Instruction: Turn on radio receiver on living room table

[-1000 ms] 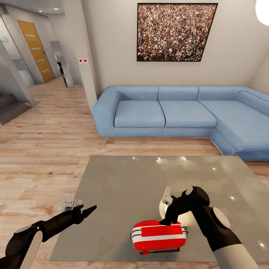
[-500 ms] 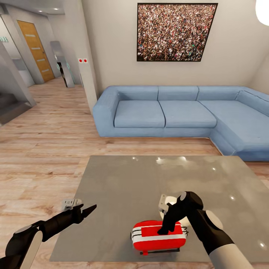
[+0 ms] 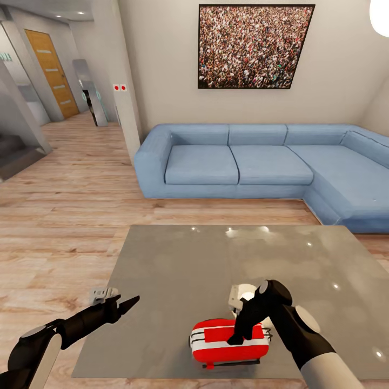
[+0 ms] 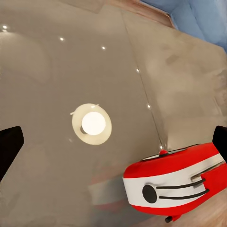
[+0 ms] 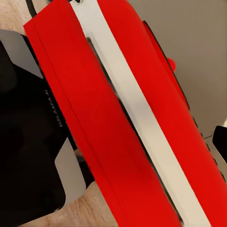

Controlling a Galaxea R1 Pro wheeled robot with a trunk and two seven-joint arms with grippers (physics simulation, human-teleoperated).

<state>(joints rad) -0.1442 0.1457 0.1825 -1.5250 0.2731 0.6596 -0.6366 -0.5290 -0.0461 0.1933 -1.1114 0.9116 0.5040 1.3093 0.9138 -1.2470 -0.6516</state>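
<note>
From the head, the radio (image 3: pixel 229 341) sits near the front edge of the grey counter (image 3: pixel 178 270), the right claw (image 3: pixel 235 338) pressing its top; press gently, straight down, so the radio doesn't slide. The left claw (image 3: pixel 125 306) hovers beside the counter, its fingers wide open. The left wrist alone shows the dial (image 4: pixel 149 193) and grille. The right wrist shows open fingers (image 5: pixel 28 142) straddling the red top.

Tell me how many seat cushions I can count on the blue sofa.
3 show whole or in part: one at the left, one in the middle, one on the corner section at right, cut by the picture's edge, so more may be hidden.
</note>
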